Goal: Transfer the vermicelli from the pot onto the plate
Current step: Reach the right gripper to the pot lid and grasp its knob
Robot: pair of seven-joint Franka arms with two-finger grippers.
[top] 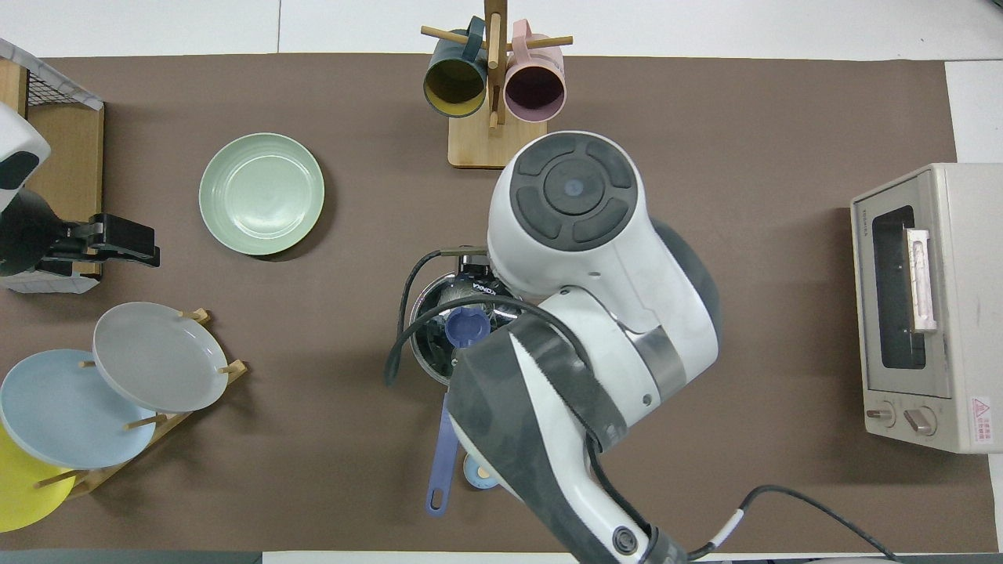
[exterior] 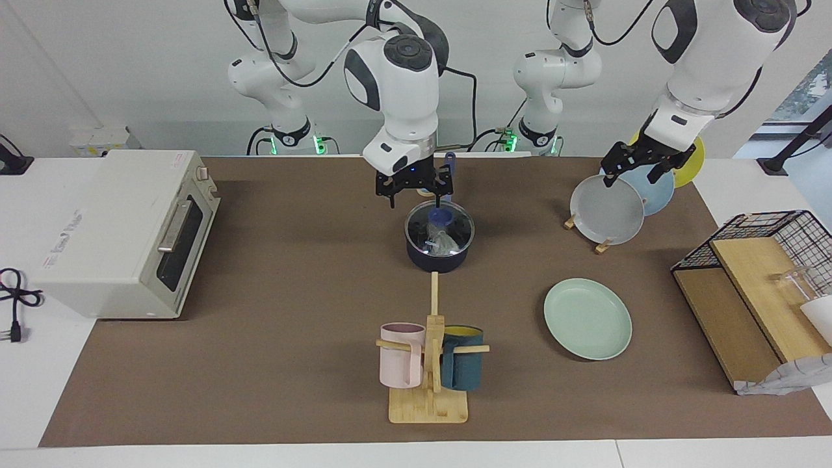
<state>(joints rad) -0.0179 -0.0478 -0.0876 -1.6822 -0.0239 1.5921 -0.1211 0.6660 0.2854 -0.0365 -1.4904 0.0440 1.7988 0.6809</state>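
Note:
The dark navy pot [exterior: 437,259] stands mid-table with a clear glass lid [exterior: 458,229] on it; the lid's blue knob [exterior: 442,216] points up. The white vermicelli [exterior: 443,243] shows through the lid inside the pot. My right gripper [exterior: 417,194] hangs open and empty just above the lid, a little off the knob. In the overhead view the right arm hides most of the pot; the knob [top: 467,325] and the pot's blue handle [top: 441,460] show. The pale mint green plate [exterior: 588,318] [top: 261,193] lies empty toward the left arm's end. My left gripper [exterior: 632,174] [top: 125,239] waits open near the plate rack.
A wooden rack [exterior: 603,246] holds grey [exterior: 608,211], light blue and yellow plates. A mug tree [exterior: 431,364] with a pink and a teal mug stands farther from the robots than the pot. A toaster oven [exterior: 123,231] and a wire basket [exterior: 767,260] sit at the table's ends.

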